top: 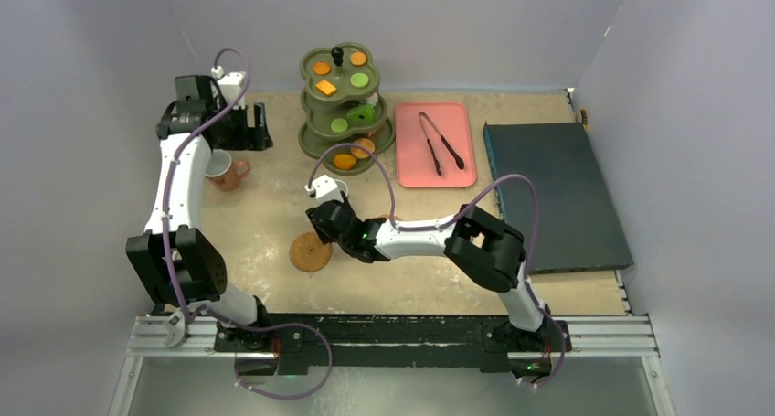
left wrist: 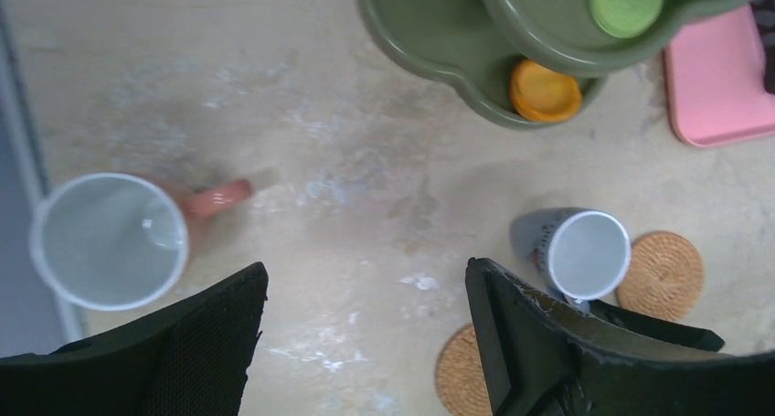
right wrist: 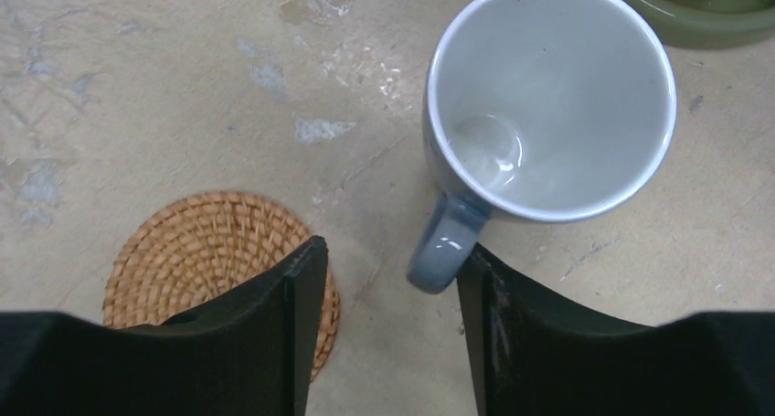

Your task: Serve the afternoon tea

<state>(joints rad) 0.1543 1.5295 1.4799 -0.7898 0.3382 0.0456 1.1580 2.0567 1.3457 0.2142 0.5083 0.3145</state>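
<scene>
Jaws of the right pincer (right wrist: 388, 283) stand apart and clamp nothing. The handle of the grey-blue cup (right wrist: 548, 96) lies in the gap between them, close against one finger (right wrist: 512, 343) and clear of the other. The cup sits upright and empty on the bare desk (right wrist: 137, 87) just ahead of the pincer. Its handle points diagonally back into the gap, so the line from handle through cup body runs at a slant to the pincer's own reach. A brown coaster (right wrist: 210, 251) lies flat to the left of the cup in this wrist view, apart from it and partly under the other finger. A second coaster (left wrist: 660, 274) lies just beside the cup on its far side. By my reading, the coming move is to close on that handle and shift the cup sideways onto a coaster, and the right arm is plainly the nearer one. The left pincer (left wrist: 366, 279) is released and empty, held above the desk near the terracotta cup (left wrist: 110, 242), which stands on no coaster. Beyond both cups is the olive stand (top: 315, 142), with an orange pastry (left wrist: 544, 91) on its lowest tier.
</scene>
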